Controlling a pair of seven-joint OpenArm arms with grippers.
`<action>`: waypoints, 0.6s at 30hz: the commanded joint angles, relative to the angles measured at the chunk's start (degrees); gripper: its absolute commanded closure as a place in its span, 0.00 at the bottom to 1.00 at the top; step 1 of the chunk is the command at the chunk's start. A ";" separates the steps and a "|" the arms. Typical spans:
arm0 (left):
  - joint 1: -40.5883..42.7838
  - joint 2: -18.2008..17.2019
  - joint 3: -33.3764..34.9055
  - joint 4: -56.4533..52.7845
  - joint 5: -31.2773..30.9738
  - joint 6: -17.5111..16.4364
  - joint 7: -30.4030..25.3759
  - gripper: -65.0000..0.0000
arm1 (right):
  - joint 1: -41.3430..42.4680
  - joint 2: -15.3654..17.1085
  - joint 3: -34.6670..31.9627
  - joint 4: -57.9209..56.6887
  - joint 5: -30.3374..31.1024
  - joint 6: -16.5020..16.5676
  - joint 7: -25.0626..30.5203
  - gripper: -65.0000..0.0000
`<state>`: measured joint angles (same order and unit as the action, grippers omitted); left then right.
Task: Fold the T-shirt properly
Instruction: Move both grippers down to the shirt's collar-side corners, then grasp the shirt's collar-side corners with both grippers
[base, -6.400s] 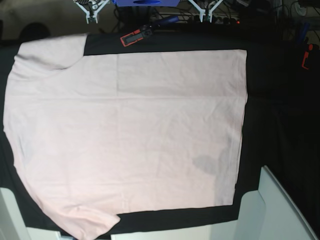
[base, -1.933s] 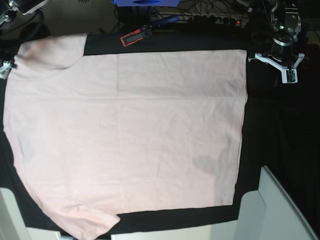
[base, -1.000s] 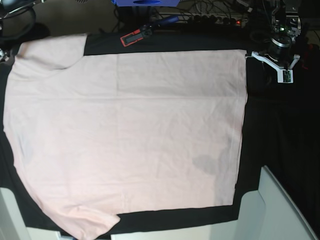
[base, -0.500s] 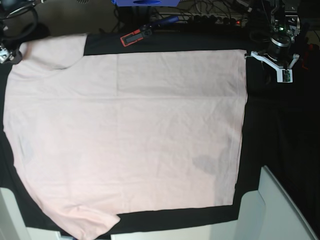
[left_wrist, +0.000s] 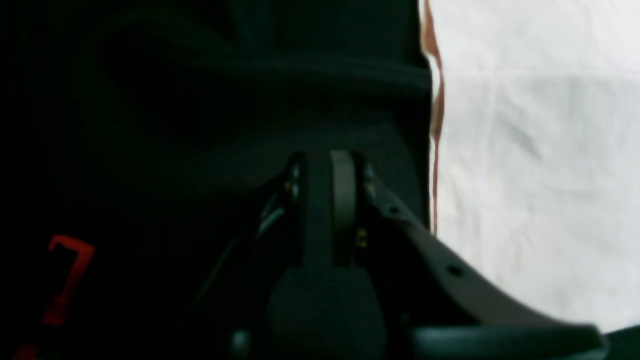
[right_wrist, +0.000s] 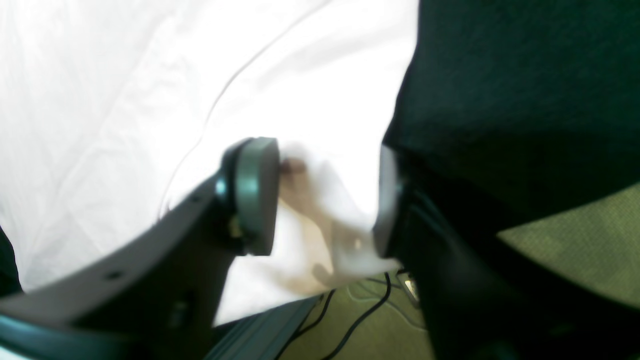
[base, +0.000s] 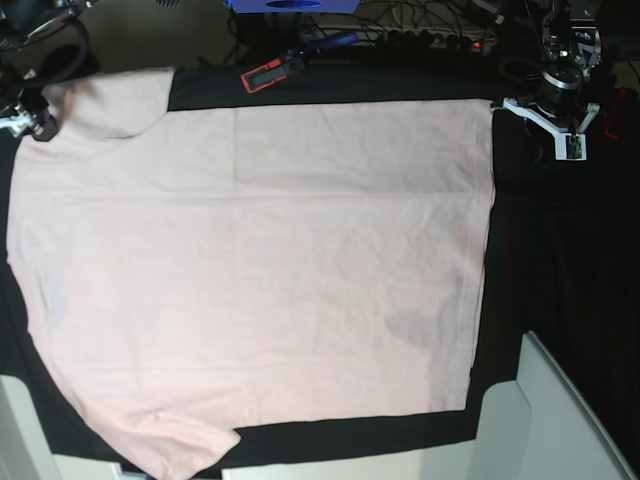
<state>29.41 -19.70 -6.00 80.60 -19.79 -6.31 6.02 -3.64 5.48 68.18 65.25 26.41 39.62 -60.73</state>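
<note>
1. The right gripper sat at the sleeve corner with its jaws half closed around a bunch of cloth, likely to lift it.
2. The left gripper hovered off the hem, jaws nearly together and empty.
3. The large pale pink cotton T-shirt lay flat, plain side up, on the black table cloth.

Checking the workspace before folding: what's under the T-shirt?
A black cloth shows around the T-shirt edges and evidently runs beneath it. Whatever else lies under the spread shirt is covered and cannot be seen.
</note>
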 joint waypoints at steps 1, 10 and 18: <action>0.09 -0.91 -0.29 0.77 -0.38 0.11 -1.14 0.87 | -0.01 0.28 -0.01 0.55 -0.17 0.38 -0.77 0.66; 1.05 -0.91 0.07 0.77 -0.56 0.11 -0.97 0.82 | -0.18 0.28 -0.09 0.37 -0.17 0.38 -0.77 1.00; 3.25 -0.74 -0.02 0.68 -10.05 -0.07 -0.97 0.44 | -0.18 0.28 -0.09 0.37 -0.26 0.38 -0.77 1.00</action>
<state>32.08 -19.53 -5.65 80.62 -30.13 -6.83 6.15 -3.86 4.89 68.12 65.01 25.76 39.62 -61.39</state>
